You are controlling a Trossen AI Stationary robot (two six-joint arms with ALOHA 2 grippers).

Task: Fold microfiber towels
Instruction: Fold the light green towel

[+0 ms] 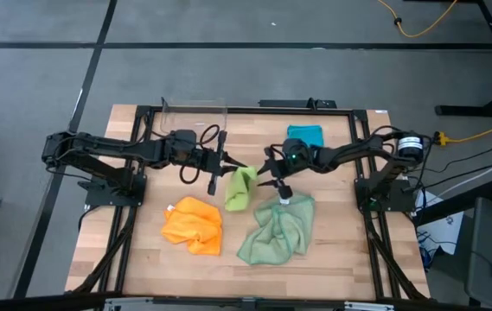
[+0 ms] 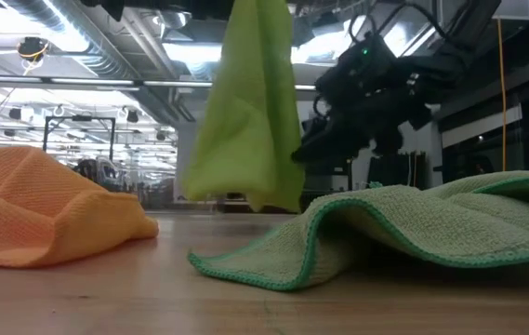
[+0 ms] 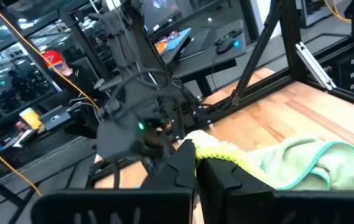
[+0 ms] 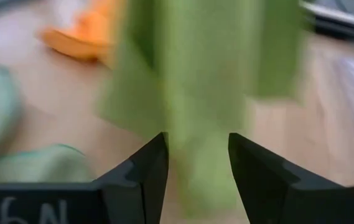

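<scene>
Grippers, two. Left gripper [image 1: 228, 166]: fingers clamped on the top edge of the small lime green microfiber towel [image 1: 241, 187], which hangs clear of the table in the low view [image 2: 250, 112]; the pinched edge shows between the dark fingers in the left wrist view [image 3: 211, 144].

Right gripper [image 1: 273, 177]: fingers parted, standing just beside the hanging lime cloth, which fills the gap ahead of its fingertips in the right wrist view [image 4: 208, 81]; not closed on it.

Pale sage green microfiber towel [image 1: 278, 228]: spread and rumpled on the wooden table [image 1: 142, 250], below the right gripper.

Orange microfiber towel [image 1: 194, 225]: crumpled heap, left of the sage cloth, apart from it.

Teal blue microfiber towel [image 1: 305, 135]: folded, near the table's far edge.

Clear plastic bin [image 1: 194, 118]: at the far edge, beside the left arm.
</scene>
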